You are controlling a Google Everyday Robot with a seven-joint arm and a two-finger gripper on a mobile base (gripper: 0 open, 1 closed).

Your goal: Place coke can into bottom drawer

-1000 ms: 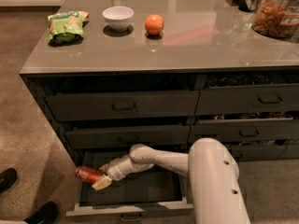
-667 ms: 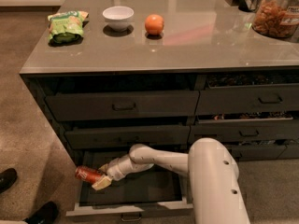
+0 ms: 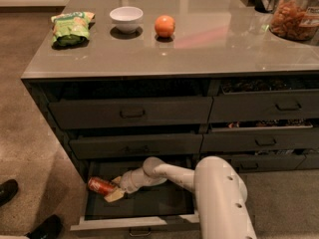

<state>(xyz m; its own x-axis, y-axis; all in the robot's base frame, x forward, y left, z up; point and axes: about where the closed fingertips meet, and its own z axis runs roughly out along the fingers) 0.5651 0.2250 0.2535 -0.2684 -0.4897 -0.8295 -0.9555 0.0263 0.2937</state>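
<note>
Shoes (image 3: 7, 191): on the floor, left of the bottom drawer (image 3: 134, 222) and clear of it; a person appears to be standing by, out of the arm's way.
Chip bag (image 3: 71, 28): on the countertop, high above the bottom drawer's left end; no part of this job, so it lies untouched.
Coke can (image 3: 99, 185): inside the bottom drawer, in its left part, on its side and low over the dark floor or on it; lying flat suits the shallow space.
Gripper (image 3: 115, 188): inside the bottom drawer, just right of the can, its tan fingers (image 3: 114, 196) pinching the can's right end, one on either side; it is still carrying the can, not yet placed.
Bowl (image 3: 126, 18): on the countertop, well above the bottom drawer's middle, upright.
Bottom drawer: pulled fully out toward the camera, its light front panel nearest, so the interior lies open from above for the reach.
Orange (image 3: 164, 26): on the countertop, above the bottom drawer's right part, just beside the bowl.
Arm (image 3: 219, 193): enters over the bottom drawer's right side and slants down to the left, which keeps it under the shut drawer above.
Jar (image 3: 297, 19): on the countertop, far up and right of the bottom drawer.
Next, as a judgement: set the can down, then spread the fingers and draw back rightward without nudging the can.
</note>
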